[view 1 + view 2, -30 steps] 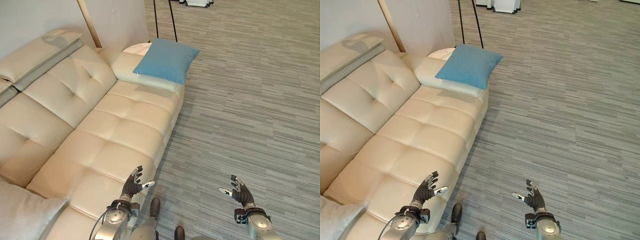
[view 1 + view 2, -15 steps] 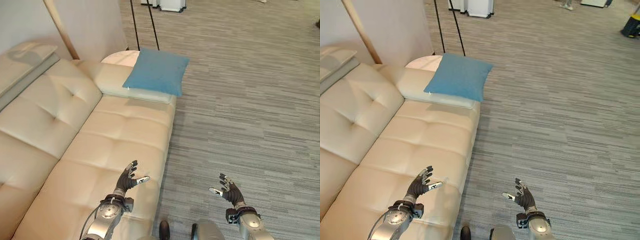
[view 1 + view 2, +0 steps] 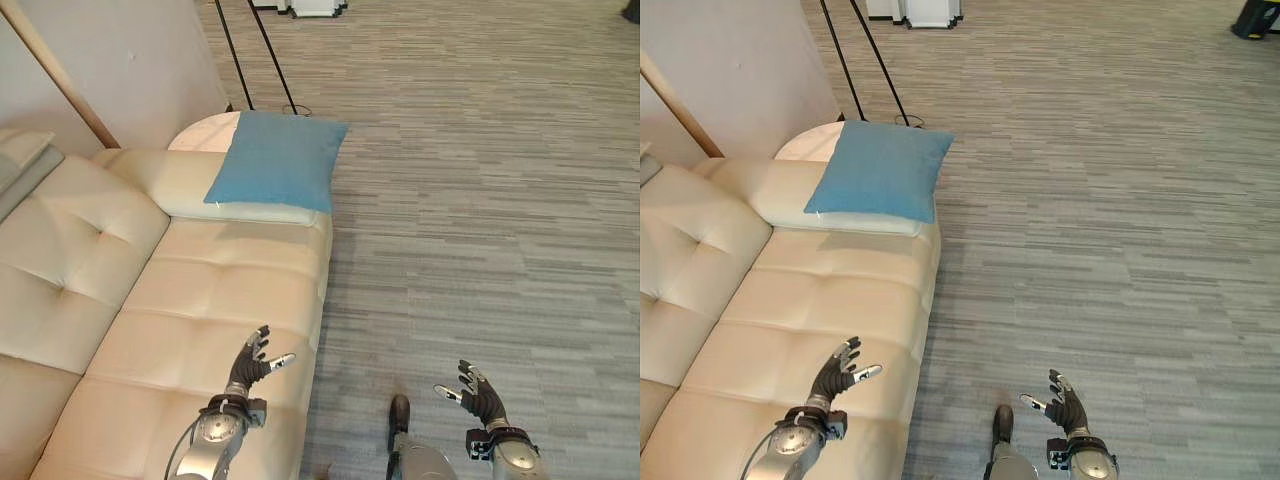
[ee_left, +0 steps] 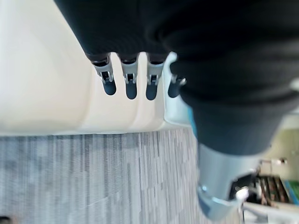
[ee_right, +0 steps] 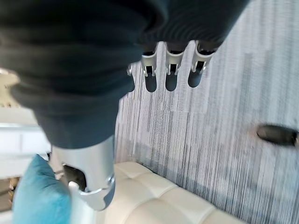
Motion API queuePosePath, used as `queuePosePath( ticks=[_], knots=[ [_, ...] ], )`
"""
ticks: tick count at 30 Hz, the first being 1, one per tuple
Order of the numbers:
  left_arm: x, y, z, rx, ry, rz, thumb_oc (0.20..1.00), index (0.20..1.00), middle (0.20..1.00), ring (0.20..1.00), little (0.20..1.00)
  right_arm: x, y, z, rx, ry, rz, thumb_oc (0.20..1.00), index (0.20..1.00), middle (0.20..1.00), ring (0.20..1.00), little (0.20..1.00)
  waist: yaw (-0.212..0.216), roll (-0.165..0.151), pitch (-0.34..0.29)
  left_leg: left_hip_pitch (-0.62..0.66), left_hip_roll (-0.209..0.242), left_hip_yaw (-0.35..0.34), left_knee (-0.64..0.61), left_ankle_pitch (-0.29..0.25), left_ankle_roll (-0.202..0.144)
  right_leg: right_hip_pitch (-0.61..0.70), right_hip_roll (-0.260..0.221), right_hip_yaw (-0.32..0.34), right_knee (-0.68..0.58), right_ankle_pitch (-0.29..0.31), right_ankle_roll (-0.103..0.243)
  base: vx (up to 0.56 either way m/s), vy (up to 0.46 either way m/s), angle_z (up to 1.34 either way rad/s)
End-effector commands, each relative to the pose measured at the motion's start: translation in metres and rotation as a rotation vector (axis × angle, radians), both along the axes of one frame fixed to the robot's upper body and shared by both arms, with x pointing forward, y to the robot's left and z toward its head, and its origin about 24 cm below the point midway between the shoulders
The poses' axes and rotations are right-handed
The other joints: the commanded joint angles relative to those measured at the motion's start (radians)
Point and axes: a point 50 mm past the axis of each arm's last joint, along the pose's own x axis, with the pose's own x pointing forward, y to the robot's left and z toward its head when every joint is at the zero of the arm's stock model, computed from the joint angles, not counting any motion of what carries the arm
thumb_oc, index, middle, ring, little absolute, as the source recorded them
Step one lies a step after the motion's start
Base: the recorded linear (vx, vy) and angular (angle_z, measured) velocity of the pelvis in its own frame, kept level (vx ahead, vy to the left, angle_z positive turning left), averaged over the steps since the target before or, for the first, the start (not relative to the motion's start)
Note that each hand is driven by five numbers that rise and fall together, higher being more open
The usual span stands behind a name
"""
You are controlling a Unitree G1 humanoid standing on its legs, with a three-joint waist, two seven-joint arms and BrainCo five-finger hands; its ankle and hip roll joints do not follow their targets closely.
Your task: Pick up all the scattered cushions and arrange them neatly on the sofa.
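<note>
- A blue cushion (image 3: 273, 161) lies flat on the far armrest of the cream sofa (image 3: 190, 320), one corner hanging slightly past the armrest's edge toward the floor.
- The sofa's tufted seat runs from that armrest back toward the robot; its backrest rises along the left side.
- The left hand (image 3: 248, 367) hovers above the near part of the sofa seat, close to the seat's front edge, with fingers spread and straight and thumb out to the side, holding nothing.
- The right hand (image 3: 478, 395) hovers over the grey striped carpet (image 3: 480, 200), well apart from the sofa, fingers likewise extended and empty.
- Both hands are well apart from the cushion.
- A small round white table (image 3: 205, 131) stands just behind the armrest, partly covered by the cushion.
- Two thin dark poles (image 3: 248, 50) rise from the floor beside it, near the wall.
</note>
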Motion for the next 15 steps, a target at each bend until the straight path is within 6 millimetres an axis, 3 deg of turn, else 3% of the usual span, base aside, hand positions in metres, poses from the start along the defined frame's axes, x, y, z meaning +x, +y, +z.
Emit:
queuePosePath(
  ticks=[1, 2, 4, 6, 7, 8, 9, 11, 15],
  knots=[
    [0.0186, 0.0024, 0.0227, -0.006, -0.126, -0.025, 1.0, 1.0, 1.0, 1.0, 1.0, 0.0168, -0.0086, 0.0273, -0.003, -0.158, 0.025, 1.0, 1.0, 1.0, 1.0, 1.0, 0.003, -0.029, 0.008, -0.066, 0.01, -0.004, 0.208, 0.176, -0.041, 0.076, -0.003, 0.047, -0.025, -0.114, 0.053, 0.2, -0.235, 0.44],
    [0.0187, 0.0025, 0.0228, -0.006, -0.126, -0.025, 1.0, 1.0, 1.0, 1.0, 1.0, 0.0169, -0.0085, 0.0273, -0.003, -0.158, 0.025, 1.0, 1.0, 1.0, 1.0, 1.0, 0.002, -0.028, 0.008, -0.072, 0.011, -0.006, 0.217, 0.172, -0.041, 0.076, -0.003, 0.045, -0.025, -0.114, 0.052, 0.29, -0.323, 0.03],
    [0.0187, 0.0024, 0.0245, -0.012, -0.131, -0.027, 1.0, 1.0, 1.0, 1.0, 1.0, 0.0211, -0.0096, 0.0309, -0.024, -0.165, 0.052, 1.0, 1.0, 1.0, 1.0, 1.0, 0.024, -0.046, 0.036, -0.149, -0.022, -0.04, 0.355, 0.166, -0.025, 0.138, 0.012, 0.066, -0.04, -0.147, 0.027, 0.28, -0.26, -0.44],
    [0.0162, 0.0025, 0.0226, -0.005, -0.121, -0.029, 1.0, 1.0, 1.0, 1.0, 1.0, 0.0244, -0.0088, 0.0316, -0.026, -0.167, 0.059, 1.0, 1.0, 1.0, 1.0, 1.0, 0.036, -0.068, 0.042, -0.233, -0.07, -0.031, 0.222, 0.076, -0.003, 0.17, -0.004, 0.07, -0.052, -0.154, 0.04, 0.35, -0.192, -0.27],
    [0.0149, 0.0028, 0.0211, 0.004, -0.114, -0.031, 1.0, 1.0, 1.0, 1.0, 1.0, 0.0254, -0.0086, 0.0321, -0.03, -0.169, 0.061, 1.0, 1.0, 1.0, 1.0, 1.0, 0.036, -0.069, 0.035, -0.247, -0.073, -0.025, 0.134, 0.052, 0.0, 0.174, -0.005, 0.068, -0.057, -0.16, 0.045, 0.25, -0.076, -0.1],
    [0.0147, 0.0028, 0.021, 0.004, -0.114, -0.031, 1.0, 1.0, 1.0, 1.0, 1.0, 0.0253, -0.0086, 0.032, -0.03, -0.169, 0.061, 1.0, 1.0, 1.0, 1.0, 1.0, 0.038, -0.071, 0.036, -0.238, -0.075, -0.023, 0.123, 0.056, 0.001, 0.176, -0.007, 0.07, -0.057, -0.162, 0.045, 0.27, -0.028, -0.23],
    [0.014, 0.0009, 0.0197, 0.016, -0.107, -0.046, 1.0, 1.0, 1.0, 1.0, 1.0, 0.0253, -0.0079, 0.0314, -0.04, -0.165, 0.071, 1.0, 1.0, 1.0, 1.0, 1.0, 0.038, -0.063, 0.028, -0.245, -0.068, -0.037, -0.085, 0.135, -0.009, 0.197, 0.007, 0.061, -0.059, -0.176, 0.043, 0.26, -0.013, -0.37],
    [0.0153, -0.0008, 0.0206, 0.025, -0.112, -0.057, 1.0, 1.0, 1.0, 1.0, 1.0, 0.0253, -0.008, 0.0316, -0.05, -0.167, 0.074, 1.0, 1.0, 1.0, 1.0, 1.0, 0.034, -0.049, 0.023, -0.265, -0.059, -0.05, -0.238, 0.212, -0.031, 0.222, 0.023, 0.053, -0.066, -0.186, 0.04, 0.27, 0.009, -0.28],
    [0.0155, 0.0011, 0.0224, 0.03, -0.118, -0.056, 1.0, 1.0, 1.0, 1.0, 1.0, 0.0238, -0.0081, 0.0305, -0.052, -0.16, 0.068, 1.0, 1.0, 1.0, 1.0, 1.0, 0.023, -0.046, 0.013, -0.297, -0.052, 0.011, -0.238, 0.231, -0.054, 0.281, 0.027, 0.055, -0.076, -0.199, 0.049, 0.36, 0.099, -0.21]
  ],
)
